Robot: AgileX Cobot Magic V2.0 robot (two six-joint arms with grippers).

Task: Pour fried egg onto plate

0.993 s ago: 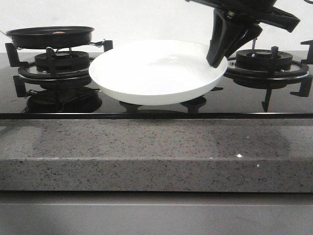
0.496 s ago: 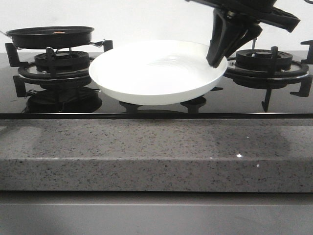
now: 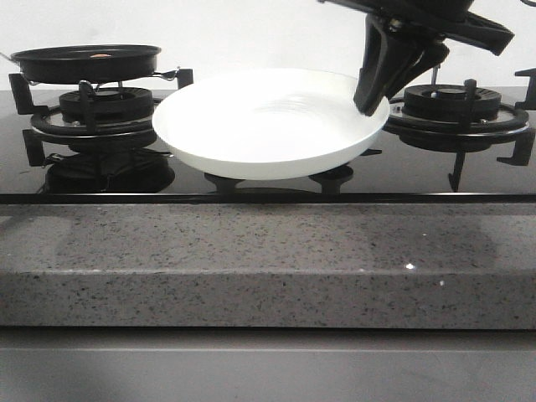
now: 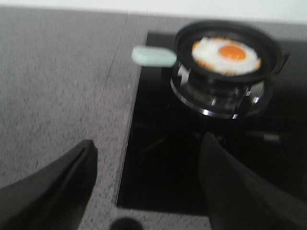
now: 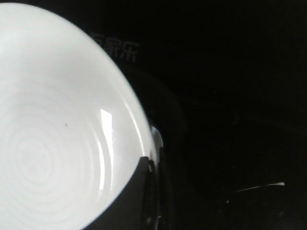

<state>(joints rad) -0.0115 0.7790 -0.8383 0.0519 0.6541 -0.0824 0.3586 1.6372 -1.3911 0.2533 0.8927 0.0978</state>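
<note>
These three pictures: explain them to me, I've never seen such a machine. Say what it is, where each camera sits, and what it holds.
It is a robot with two arms, each ending in a gripper. The front view looks over a stove. The right gripper clamps the rim of a white plate, holding it raised above the stovetop. A black pan sits on the left burner. The left wrist camera looks past its open gripper, which holds nothing, at the fried egg in that pan. The right wrist camera shows the plate up close.

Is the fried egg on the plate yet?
No, the fried egg lies yolk-up in the black frying pan; the plate is bare.
</note>
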